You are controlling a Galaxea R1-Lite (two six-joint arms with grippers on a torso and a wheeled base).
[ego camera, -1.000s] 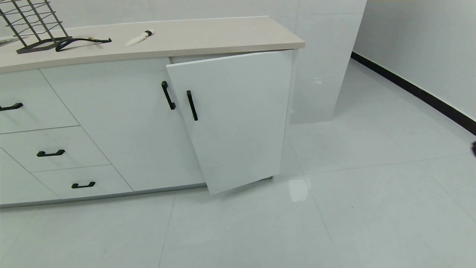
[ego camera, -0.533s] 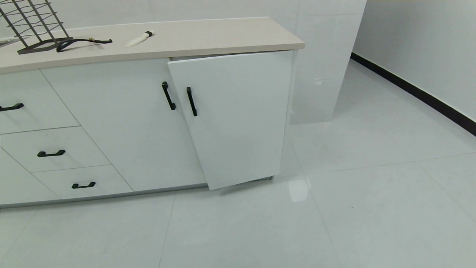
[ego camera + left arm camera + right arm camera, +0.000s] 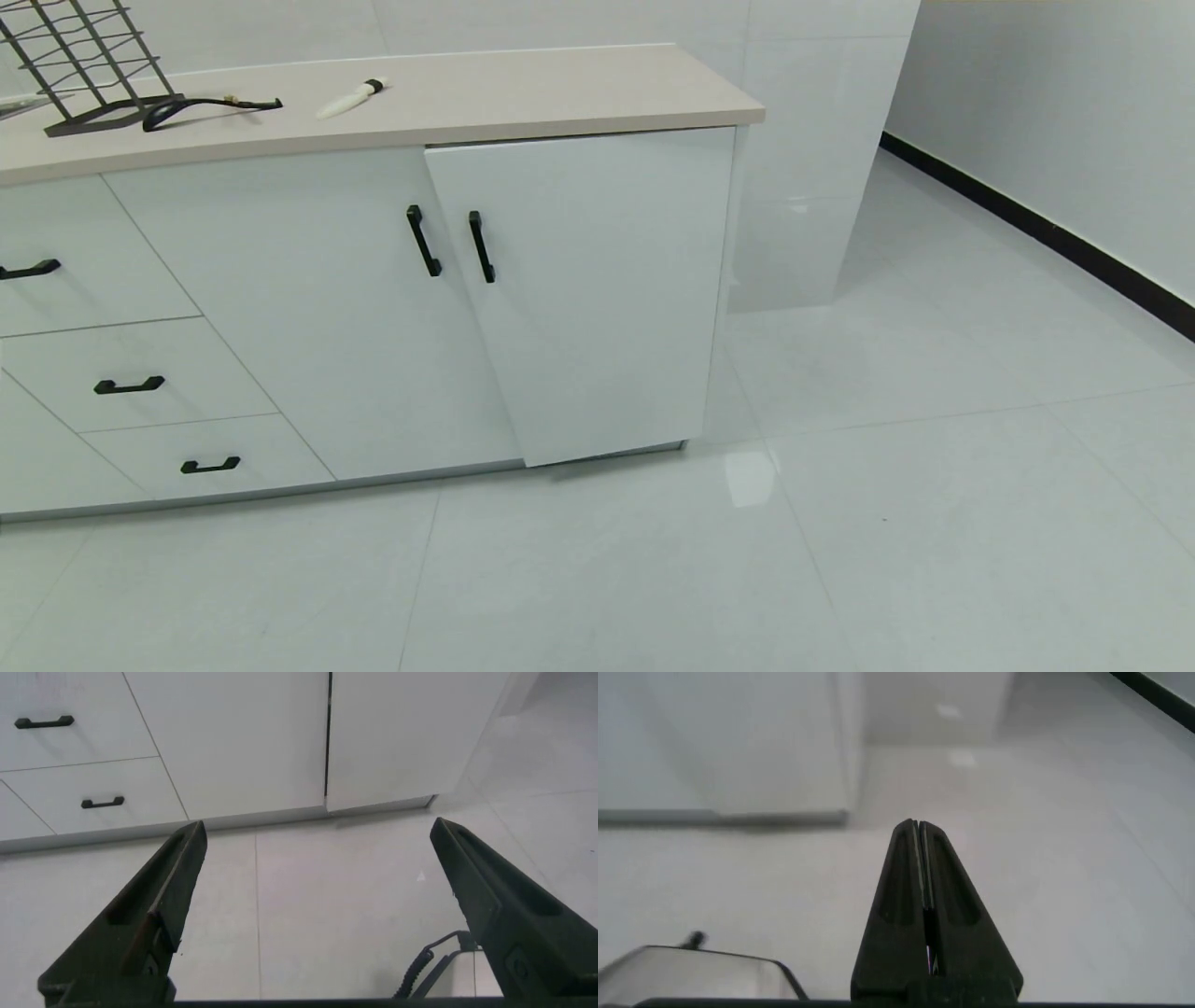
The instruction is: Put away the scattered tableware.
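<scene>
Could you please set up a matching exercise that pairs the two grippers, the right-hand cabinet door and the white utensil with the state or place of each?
Things:
1. left gripper
2. right gripper
3. right-hand cabinet door
4. white utensil

States or places:
A. lying on the countertop
B. fingers pressed together
C. fingers spread wide apart
D. upright below the countertop, nearly shut

Pairs: 1-C, 2-B, 3-D, 4-A
</scene>
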